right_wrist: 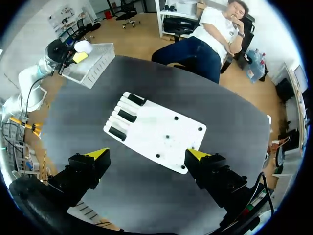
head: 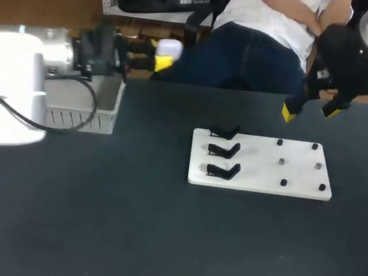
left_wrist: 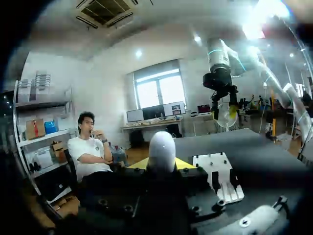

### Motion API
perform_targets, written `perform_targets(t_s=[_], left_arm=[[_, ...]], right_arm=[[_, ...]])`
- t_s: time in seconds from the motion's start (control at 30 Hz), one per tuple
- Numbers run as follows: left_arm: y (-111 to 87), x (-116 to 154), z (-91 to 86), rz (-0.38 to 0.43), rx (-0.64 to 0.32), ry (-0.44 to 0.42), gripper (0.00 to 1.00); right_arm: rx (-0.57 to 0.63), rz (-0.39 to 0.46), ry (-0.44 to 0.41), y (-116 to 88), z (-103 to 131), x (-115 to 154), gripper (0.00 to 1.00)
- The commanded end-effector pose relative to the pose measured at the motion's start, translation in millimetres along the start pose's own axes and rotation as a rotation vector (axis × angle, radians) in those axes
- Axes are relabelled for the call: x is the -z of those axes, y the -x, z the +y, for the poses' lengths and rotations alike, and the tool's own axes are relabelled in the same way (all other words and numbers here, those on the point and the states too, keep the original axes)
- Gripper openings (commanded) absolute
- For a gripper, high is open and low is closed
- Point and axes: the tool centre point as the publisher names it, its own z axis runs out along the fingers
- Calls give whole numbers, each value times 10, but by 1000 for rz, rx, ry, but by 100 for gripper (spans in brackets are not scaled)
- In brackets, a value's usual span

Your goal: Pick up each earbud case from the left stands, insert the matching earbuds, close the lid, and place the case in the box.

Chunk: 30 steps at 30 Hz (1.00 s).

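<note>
My left gripper [head: 163, 60] is shut on a white earbud case [head: 171, 47], held over the table's far edge just past the white box [head: 98, 107]. In the left wrist view the rounded case [left_wrist: 161, 147] stands between the yellow tips of that gripper [left_wrist: 160, 165]. Three black stands [head: 224, 149] on the left part of the white board [head: 260, 174] are empty. My right gripper [head: 311, 111] hangs open above the board's far right corner, holding nothing. Seen from the right wrist, its gripper [right_wrist: 148, 154] is high over the board [right_wrist: 161, 129], stands [right_wrist: 126, 116] and box [right_wrist: 93, 66].
Several small dark and grey pegs [head: 282, 161] dot the board's right half. The box sits at the table's far left corner. A person sits beyond the far edge, not touching the table.
</note>
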Motion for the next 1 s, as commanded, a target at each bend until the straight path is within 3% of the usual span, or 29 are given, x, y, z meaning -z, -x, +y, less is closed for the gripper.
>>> perform_targets(t_s=[0.03, 0.33, 0.6, 0.83, 0.87, 0.9, 0.93, 0.97, 1.0], left_arm=[[-78, 786, 82, 29, 0, 125, 0], [-622, 1321, 305, 87, 75, 209, 0], [-1023, 1333, 506, 227, 134, 220, 0], [-1308, 1271, 564, 272, 182, 221, 0], [-1341, 1268, 557, 270, 180, 216, 10], [-1367, 1270, 548, 272, 190, 216, 26], [-1377, 1272, 539, 267, 189, 217, 91], [-1379, 1273, 538, 264, 185, 220, 100], [-1379, 1278, 534, 263, 188, 226, 100]], right_arm=[[-2, -130, -15, -156, 56, 54, 100], [5, -142, -13, -218, 201, -8, 100], [18, -112, 7, -235, 299, -83, 100], [12, -98, 4, -238, 294, -80, 100], [11, -98, 3, -237, 292, -78, 100], [10, -98, 2, -235, 289, -71, 100], [11, -100, 1, -233, 288, -65, 100], [12, -102, 1, -229, 284, -59, 100], [14, -107, 3, -225, 276, -53, 100]])
